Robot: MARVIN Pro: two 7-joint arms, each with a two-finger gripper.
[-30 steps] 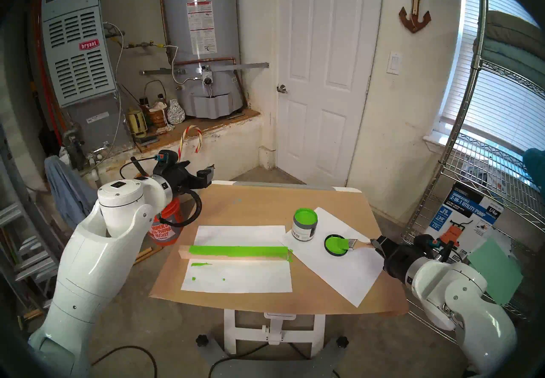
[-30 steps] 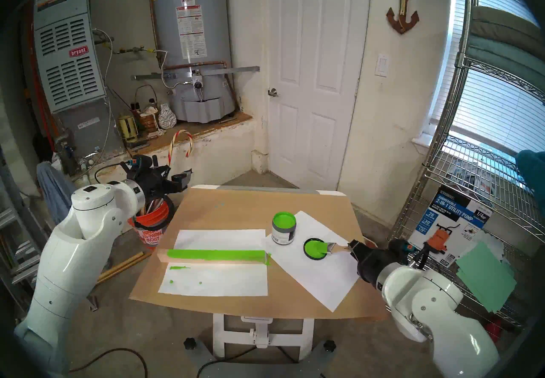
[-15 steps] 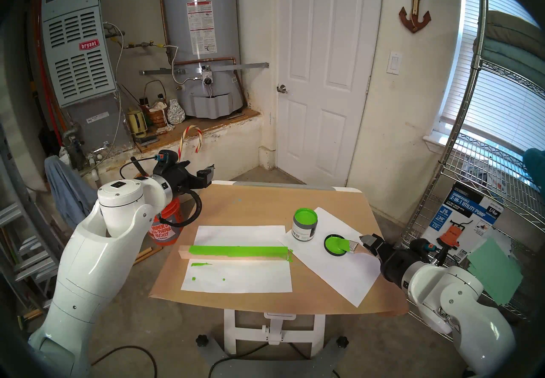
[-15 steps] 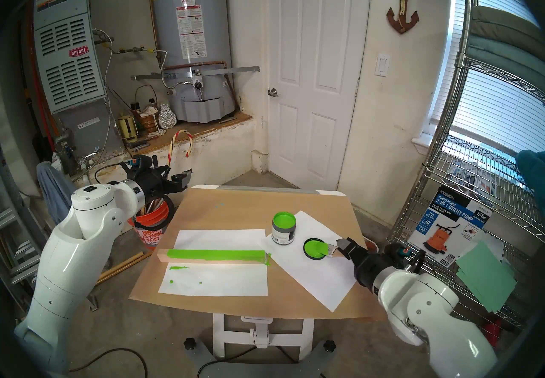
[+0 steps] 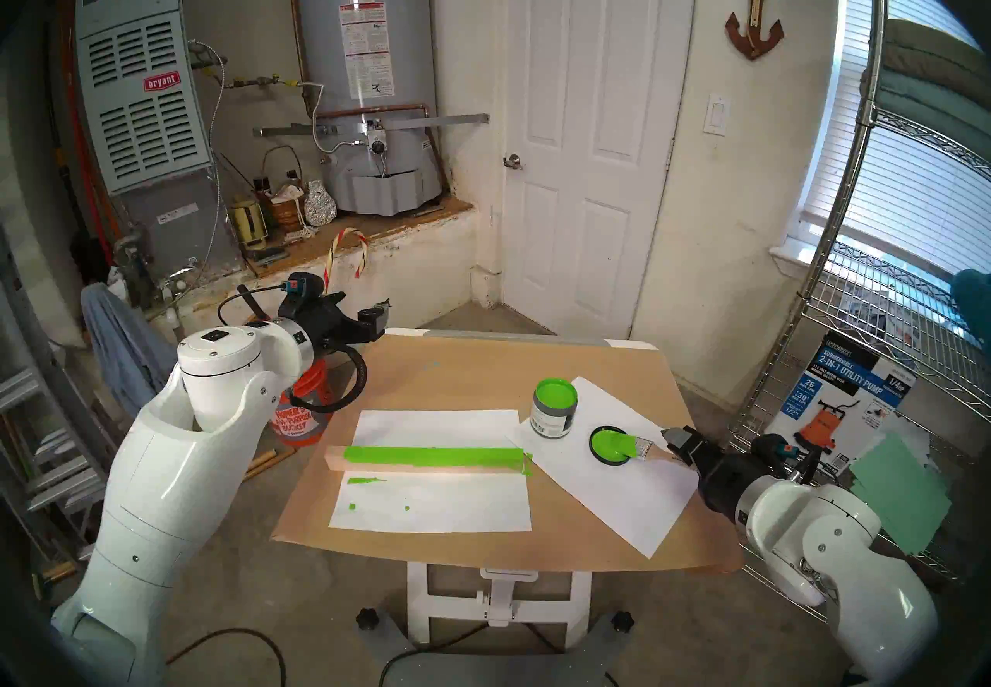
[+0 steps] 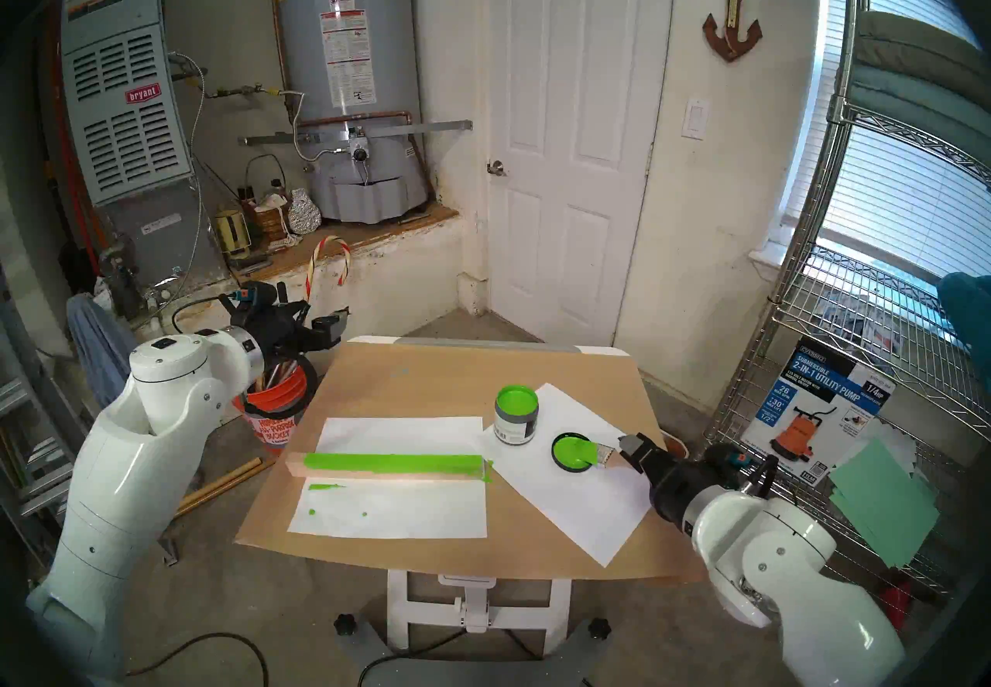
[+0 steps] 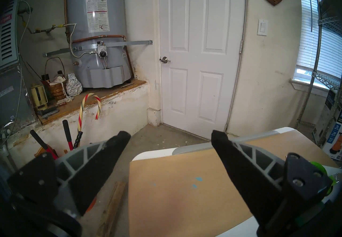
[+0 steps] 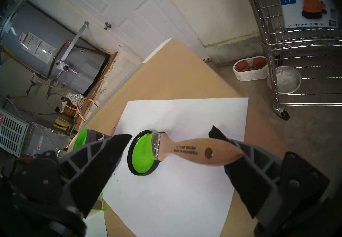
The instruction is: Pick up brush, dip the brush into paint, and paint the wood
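Note:
The brush (image 8: 194, 150) is tilted, its green bristles resting on the black lid (image 8: 142, 155) and its wooden handle raised above the white paper. My right gripper (image 8: 171, 132) is open around the handle, whose tail touches one finger. From the head, the brush (image 5: 646, 447) and right gripper (image 5: 677, 447) sit at the table's right side. The open can of green paint (image 5: 555, 407) stands just left of the lid (image 5: 610, 445). The wood (image 5: 429, 457), green on top, lies across the table's middle. My left gripper (image 5: 378, 316) hovers open and empty off the far left corner.
Two white paper sheets (image 5: 429, 503) (image 5: 616, 498) cover the brown table top (image 5: 456, 375). An orange bucket (image 5: 303, 418) stands on the floor at the left. A wire shelf (image 5: 858, 401) with a pump box stands close behind my right arm.
My right gripper has opened and let go of the brush handle. The brush now rests on the lid and against one gripper finger. The left arm has not moved.

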